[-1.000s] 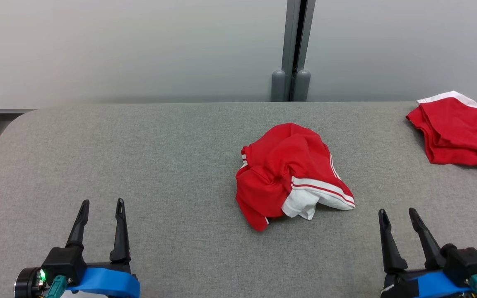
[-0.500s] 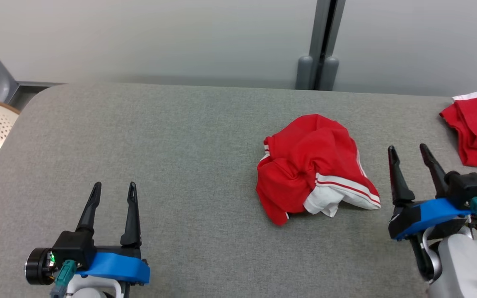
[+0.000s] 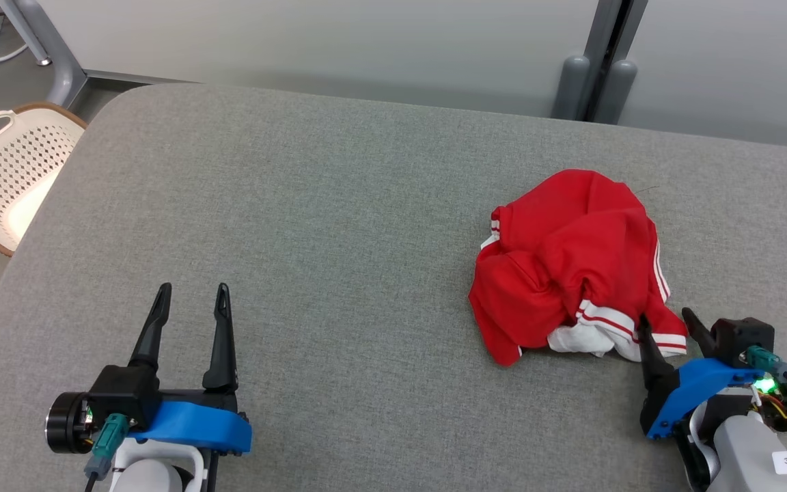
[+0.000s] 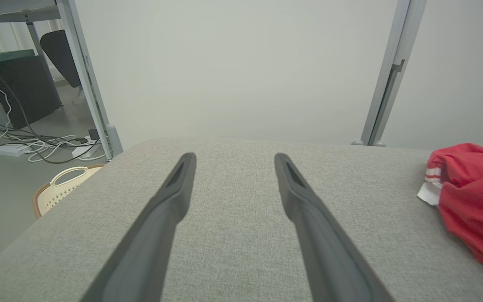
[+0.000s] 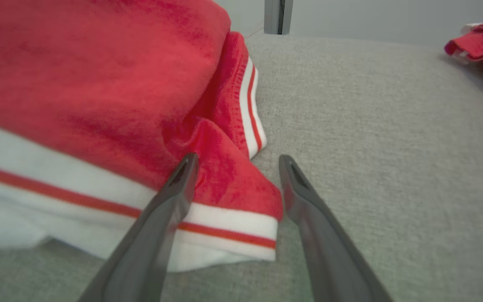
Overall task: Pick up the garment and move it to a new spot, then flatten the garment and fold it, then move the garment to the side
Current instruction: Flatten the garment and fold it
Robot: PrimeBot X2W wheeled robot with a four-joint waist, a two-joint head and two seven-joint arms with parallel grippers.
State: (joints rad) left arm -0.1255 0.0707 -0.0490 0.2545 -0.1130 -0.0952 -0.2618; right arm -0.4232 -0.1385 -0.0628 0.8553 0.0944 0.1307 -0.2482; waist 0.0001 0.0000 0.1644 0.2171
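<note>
A crumpled red garment with white stripes and a white hem lies on the grey table, right of centre. My right gripper is open at the garment's near right corner, and the striped hem lies between its fingers in the right wrist view. The garment bulks up to the left there. My left gripper stands open over bare table at the lower left, far from the garment, with nothing between its fingers.
A cream perforated basket stands on the floor off the table's left edge. Another red cloth lies at the far right of the table. Metal posts rise behind the table, and cables lie on the floor.
The head camera has swung left and down, shifting the whole scene rightward. My right gripper has come forward and dropped to the garment's striped corner. The left gripper holds its place.
</note>
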